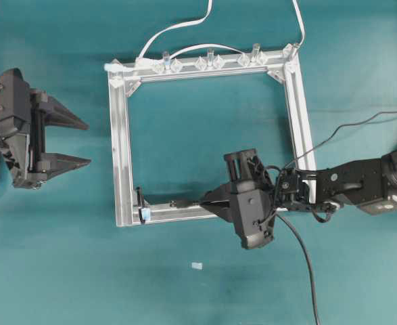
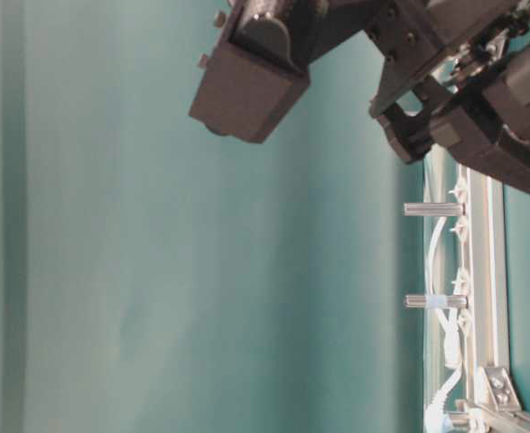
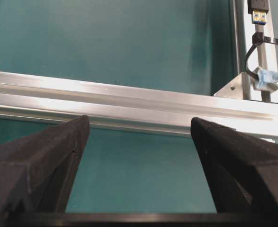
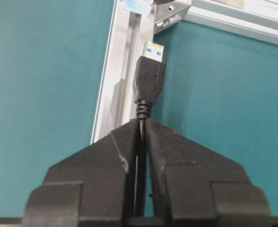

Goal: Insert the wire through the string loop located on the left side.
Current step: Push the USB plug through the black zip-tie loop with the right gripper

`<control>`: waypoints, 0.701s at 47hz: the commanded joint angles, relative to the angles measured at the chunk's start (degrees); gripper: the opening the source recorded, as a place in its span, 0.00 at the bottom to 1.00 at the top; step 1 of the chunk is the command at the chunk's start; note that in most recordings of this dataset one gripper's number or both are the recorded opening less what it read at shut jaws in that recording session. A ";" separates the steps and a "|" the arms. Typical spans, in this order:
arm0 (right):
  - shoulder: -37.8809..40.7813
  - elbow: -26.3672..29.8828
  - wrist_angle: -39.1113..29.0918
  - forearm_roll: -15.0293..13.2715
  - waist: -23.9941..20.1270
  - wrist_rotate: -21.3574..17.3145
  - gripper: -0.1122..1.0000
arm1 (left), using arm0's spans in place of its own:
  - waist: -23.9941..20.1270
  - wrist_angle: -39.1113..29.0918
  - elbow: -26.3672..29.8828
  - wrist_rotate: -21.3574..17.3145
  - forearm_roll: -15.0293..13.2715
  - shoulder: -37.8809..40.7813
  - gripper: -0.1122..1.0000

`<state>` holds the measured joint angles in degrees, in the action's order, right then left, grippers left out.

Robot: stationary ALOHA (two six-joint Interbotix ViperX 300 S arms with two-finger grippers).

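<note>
The wire's black plug (image 4: 149, 78) with its silver tip sticks out in front of my right gripper (image 4: 142, 122), which is shut on the cable just behind the plug. From overhead, the plug (image 1: 180, 203) lies along the frame's bottom rail, pointing left, a short way right of the string loop (image 1: 140, 200). The loop (image 3: 252, 52) stands at the frame's bottom left corner with its pale-blue tape tab (image 3: 269, 75); the plug tip stops short of it. My left gripper (image 1: 88, 143) is open and holds nothing, left of the frame and apart from it.
The aluminium frame (image 1: 120, 135) lies flat on the teal table. Clear clips (image 1: 210, 62) and a white cable (image 1: 178, 28) run along its top rail. A small pale scrap (image 1: 197, 266) lies below the frame. The wire trails off toward the bottom right (image 1: 306, 271).
</note>
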<state>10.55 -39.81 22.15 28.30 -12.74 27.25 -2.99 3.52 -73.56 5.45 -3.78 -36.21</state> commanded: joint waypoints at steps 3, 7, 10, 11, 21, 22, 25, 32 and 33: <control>-2.02 1.14 0.35 -0.18 0.18 0.00 0.16 | 0.18 0.26 0.44 0.09 0.18 0.00 0.89; -1.93 1.14 0.44 -0.18 0.18 0.00 0.16 | 0.18 0.26 0.44 0.09 0.18 0.00 0.89; -1.93 1.14 0.35 -0.18 0.18 0.00 0.16 | 0.18 0.26 0.44 0.09 0.18 0.00 0.89; -1.93 1.14 0.35 -0.18 0.18 0.00 0.16 | 0.18 0.26 0.44 0.09 0.18 0.00 0.89; -1.93 1.23 0.44 -0.18 0.26 -0.09 0.16 | 0.18 0.26 0.44 0.09 0.18 0.00 0.89; -1.93 1.23 0.35 -0.18 0.26 -0.09 0.16 | 0.18 0.26 0.44 0.09 0.18 0.00 0.89; -1.93 1.23 0.44 -0.09 0.26 -0.09 0.16 | 0.18 0.26 0.44 0.09 0.18 0.00 0.89; -1.93 1.67 0.35 -0.18 0.26 -0.09 0.16 | 0.18 0.26 0.70 0.09 0.18 0.00 0.89; -1.93 1.76 0.35 -0.18 0.35 -0.09 0.16 | 0.18 0.26 0.70 0.09 0.18 0.00 0.89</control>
<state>10.63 -39.55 22.15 28.30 -12.66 27.25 -2.99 3.60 -73.56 5.45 -3.78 -36.30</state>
